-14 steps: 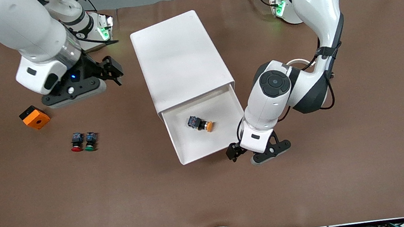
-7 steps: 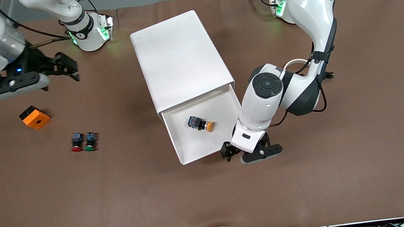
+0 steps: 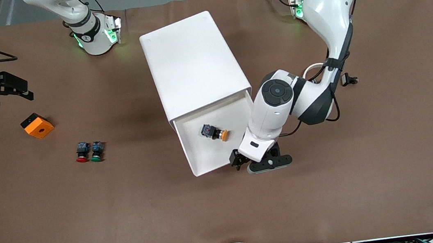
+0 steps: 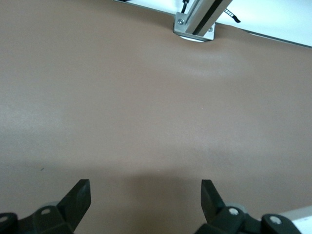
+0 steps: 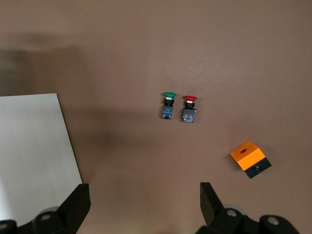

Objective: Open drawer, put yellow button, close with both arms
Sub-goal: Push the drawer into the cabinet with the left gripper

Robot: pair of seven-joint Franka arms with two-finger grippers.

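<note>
One drawer point(image 3: 218, 137), the top one of the white cabinet point(image 3: 193, 64), stands pulled out toward the front camera, and the yellow button point(image 3: 214, 132) lies on its side inside it. My left tool point(image 3: 237, 161) sits low at the drawer's front corner toward the left arm's end of the table point(image 3: 227, 211), fingers spread apart with nothing between them. My right tool point(image 3: 10, 89) hangs open and empty near the right arm's end, above the orange block point(image 3: 37, 125). The red button point(image 3: 82, 152) and green button point(image 3: 96, 150) lie on their sides just beside each other on the table.
</note>
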